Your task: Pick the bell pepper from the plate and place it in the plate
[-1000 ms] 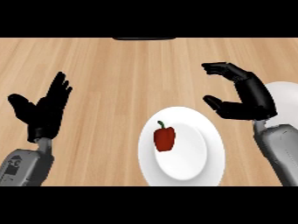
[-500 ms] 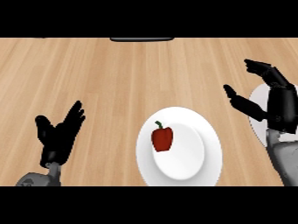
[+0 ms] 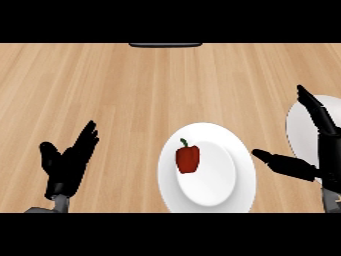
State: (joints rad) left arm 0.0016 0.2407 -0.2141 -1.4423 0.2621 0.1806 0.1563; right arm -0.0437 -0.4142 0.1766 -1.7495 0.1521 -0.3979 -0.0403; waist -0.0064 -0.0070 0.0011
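Note:
A red bell pepper (image 3: 188,158) with a green stem lies on a white plate (image 3: 225,190) at the lower middle of the wooden counter. My right hand (image 3: 334,155) is open just right of that plate, thumb pointing toward it, fingers straight and pointing away. Partly hidden behind this hand, a second white plate (image 3: 306,125) sits at the right edge. My left hand (image 3: 66,162) rests open at the lower left, fingers up, well apart from the pepper.
A dark flat object (image 3: 165,45) shows at the counter's far edge, top middle. Bare wooden counter (image 3: 129,90) stretches across the middle and left.
My right hand has drawn back toward me and lower, its fingers straightening beside the pepper's plate. The left hand has dropped and moved a little to the right. The pepper has not moved.

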